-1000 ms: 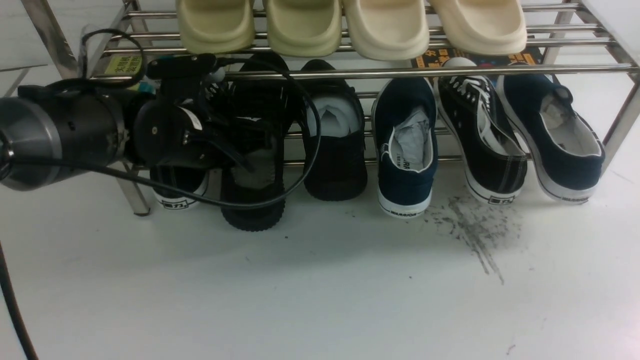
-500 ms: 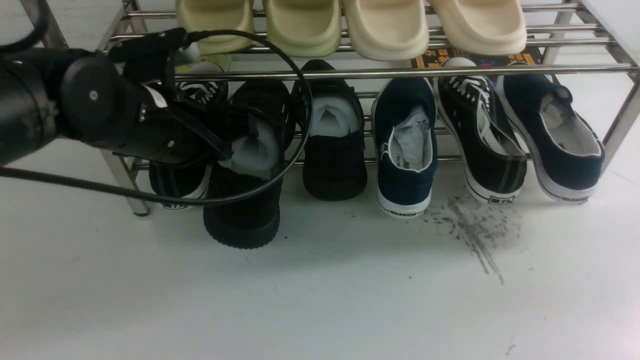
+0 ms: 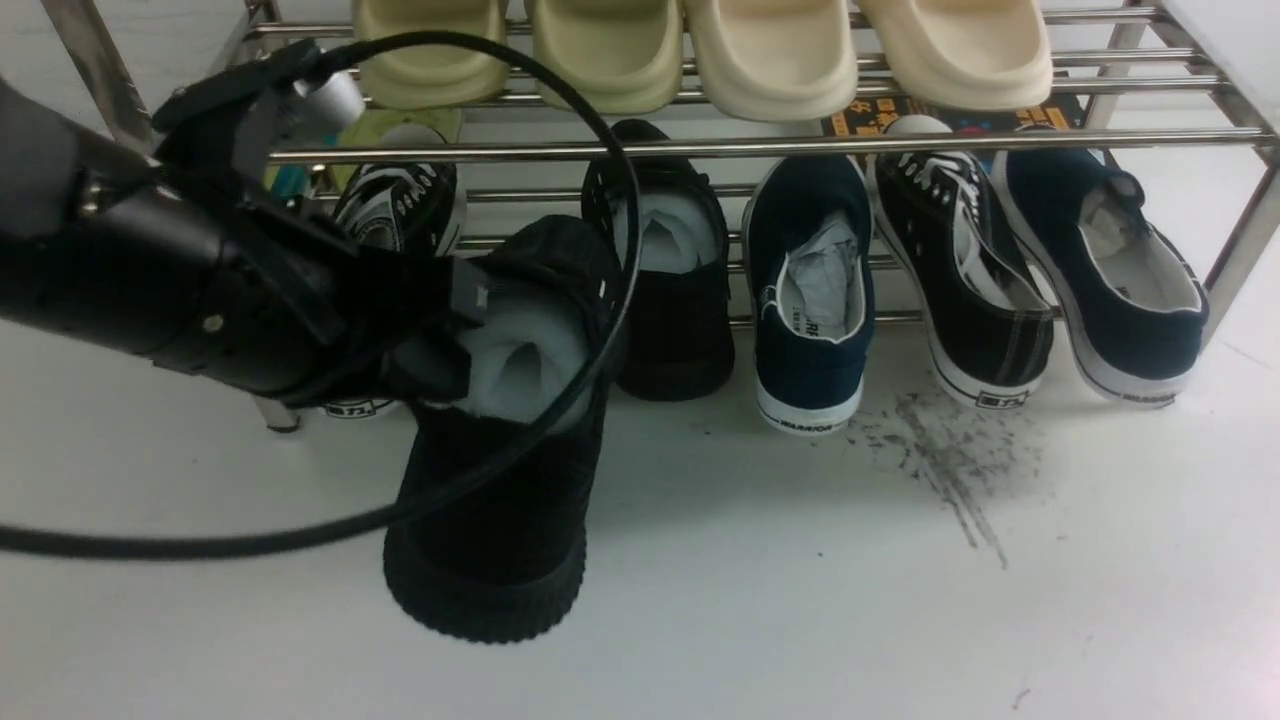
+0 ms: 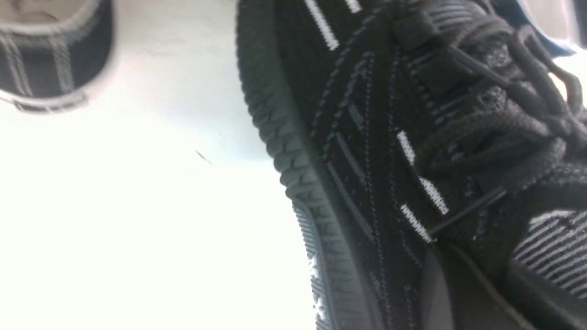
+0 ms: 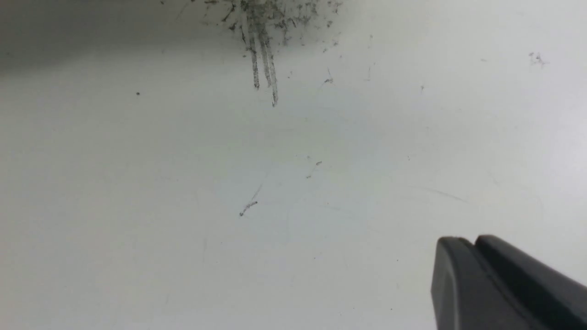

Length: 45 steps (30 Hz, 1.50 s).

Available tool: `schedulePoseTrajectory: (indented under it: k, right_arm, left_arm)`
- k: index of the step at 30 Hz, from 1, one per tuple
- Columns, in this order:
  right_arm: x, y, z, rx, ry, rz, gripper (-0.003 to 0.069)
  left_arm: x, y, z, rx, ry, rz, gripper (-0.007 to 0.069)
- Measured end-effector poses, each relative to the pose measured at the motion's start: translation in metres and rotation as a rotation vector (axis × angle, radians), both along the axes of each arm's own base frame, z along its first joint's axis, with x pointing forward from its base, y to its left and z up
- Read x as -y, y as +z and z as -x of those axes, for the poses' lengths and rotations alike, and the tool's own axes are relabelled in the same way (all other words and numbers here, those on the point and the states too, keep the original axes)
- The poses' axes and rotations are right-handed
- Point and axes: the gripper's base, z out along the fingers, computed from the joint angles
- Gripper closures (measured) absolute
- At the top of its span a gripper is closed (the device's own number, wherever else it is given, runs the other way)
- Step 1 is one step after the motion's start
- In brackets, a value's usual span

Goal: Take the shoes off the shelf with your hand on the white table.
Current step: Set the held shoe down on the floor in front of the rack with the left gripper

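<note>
Clock read from centre of front view. At 9 o'clock, left gripper (image 3: pixel 455 335): jaws almost fully closed, pinching the collar of one all-black knit sneaker (image 3: pixel 500 490). At 10 o'clock, a black canvas shoe (image 3: pixel 400 205) sits on the shelf (image 3: pixel 900 146), partly behind the arm. The gripped sneaker is at 8 o'clock, tilted, heel towards camera, over the white table (image 3: pixel 800 600); toe contact with the tubes cannot be told. Its mate (image 3: pixel 670 335), white stuffing inside, lies just past 12 on the lower tier. Cream clogs (image 3: pixel 775 55) line the upper tier from 11 to between 1 and 2. Between 2 and 3, in order: a navy shoe (image 3: pixel 810 370), a second black canvas shoe (image 3: pixel 990 320), a second navy shoe (image 3: pixel 1140 280). Dark scuffs (image 3: pixel 945 450) mark the table between 3 and 4. Right gripper (image 5: pixel 473 240), right wrist view only: tips together, nothing held, over the tabletop.
</note>
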Motion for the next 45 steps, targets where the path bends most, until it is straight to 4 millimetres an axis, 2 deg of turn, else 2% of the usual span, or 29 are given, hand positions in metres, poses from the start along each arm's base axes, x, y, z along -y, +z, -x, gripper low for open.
schedulePoseTrajectory:
  k: [5,9,10,11,12,14,16,19,25,33,45]
  right_arm:
    - [0.000,0.000,0.000,0.000,0.000,0.000,0.0597]
    - [0.000,0.000,0.000,0.000,0.000,0.000,0.0593]
    - [0.000,0.000,0.000,0.000,0.000,0.000,0.0591]
    - [0.000,0.000,0.000,0.000,0.000,0.000,0.0591]
    - [0.000,0.000,0.000,0.000,0.000,0.000,0.0588]
    - [0.000,0.000,0.000,0.000,0.000,0.000,0.0585]
    - [0.000,0.000,0.000,0.000,0.000,0.000,0.0582]
    - [0.000,0.000,0.000,0.000,0.000,0.000,0.0578]
    - [0.000,0.000,0.000,0.000,0.000,0.001,0.0578]
    - [-0.001,0.000,0.000,0.000,0.001,-0.007,0.0575]
    - [0.000,0.000,0.000,0.000,0.001,-0.006,0.0561]
  left_arm:
    - [-0.010,0.021,0.031,0.079,-0.019,0.028,0.0607]
    - [-0.019,0.019,0.056,0.111,-0.013,0.045,0.0607]
    - [-0.023,0.012,0.066,0.100,-0.001,0.052,0.0607]
    - [-0.024,0.009,0.067,0.090,0.000,0.050,0.0607]
    - [-0.029,-0.007,0.080,0.051,0.025,0.059,0.0607]
    - [-0.033,-0.023,0.091,0.013,0.052,0.068,0.0607]
    - [-0.035,-0.033,0.096,-0.009,0.067,0.072,0.0607]
    - [-0.039,-0.068,0.105,-0.081,0.129,0.080,0.0607]
    - [-0.043,-0.108,0.105,-0.116,0.219,0.093,0.0607]
    - [-0.042,-0.122,0.088,-0.055,0.287,0.109,0.0603]
    - [-0.035,-0.159,0.060,-0.165,0.280,-0.014,0.0596]
